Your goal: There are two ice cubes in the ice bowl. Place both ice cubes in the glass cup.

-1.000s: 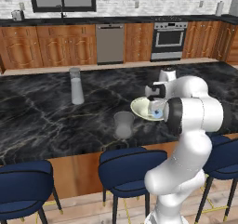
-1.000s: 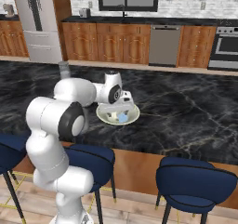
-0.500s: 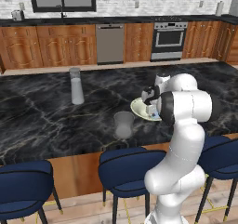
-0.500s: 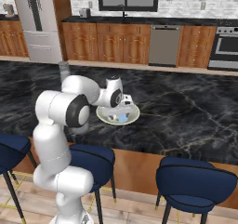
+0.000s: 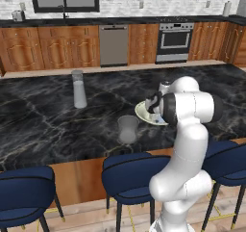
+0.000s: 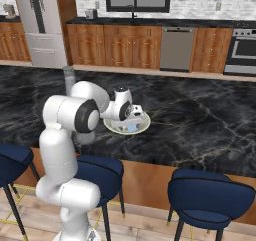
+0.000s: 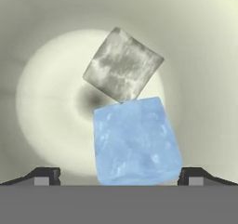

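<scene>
The cream ice bowl lies right under my hand, with both ice cubes on its floor. The light blue cube sits between my two fingertips, which stand wide apart on either side of it. A whitish cube touches its far corner. My gripper is open and grips nothing. From the base, the gripper dips into the bowl on the dark marble counter. The grey glass cup stands just left of the bowl.
A taller narrow clear vessel stands further left on the counter. Blue stools line the counter's near edge. Cabinets, a dishwasher and an oven run along the back wall.
The hand has come down into the bowl while the elbow folded upward. The jaws stayed open, and the cubes, bowl and cup have not moved.
</scene>
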